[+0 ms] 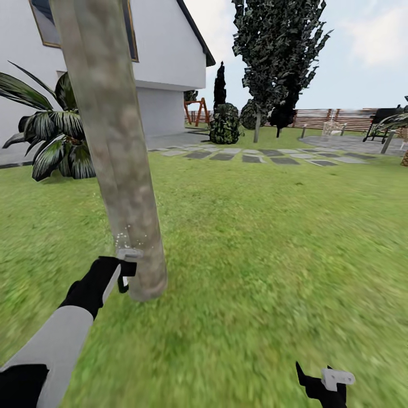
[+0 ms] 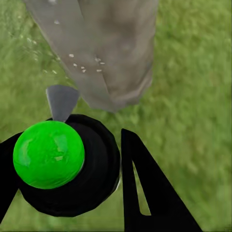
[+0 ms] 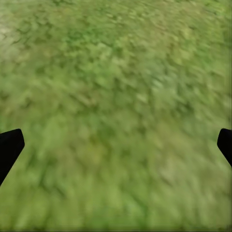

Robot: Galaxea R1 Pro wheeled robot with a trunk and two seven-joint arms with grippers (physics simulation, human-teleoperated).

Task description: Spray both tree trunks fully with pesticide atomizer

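Green lawn [image 1: 272, 243] stretches back to a row of grey stepping stones [image 1: 266, 156], a white house [image 1: 164, 62] at the left and a brown slat fence [image 1: 334, 118] at the far side, with a second tree [image 1: 277, 51] standing near the stones. Close in, a thick grey-brown trunk [image 1: 116, 147] rises from the grass, and the left gripper [image 1: 126, 271] pinches the dark spray bottle [image 2: 72, 166] just beside its base, white specks of spray [image 1: 129, 237] drifting against the bark. Low at the right, the right gripper [image 1: 328, 381] hangs over bare grass with its fingers [image 3: 9, 147] spread wide and nothing between them.
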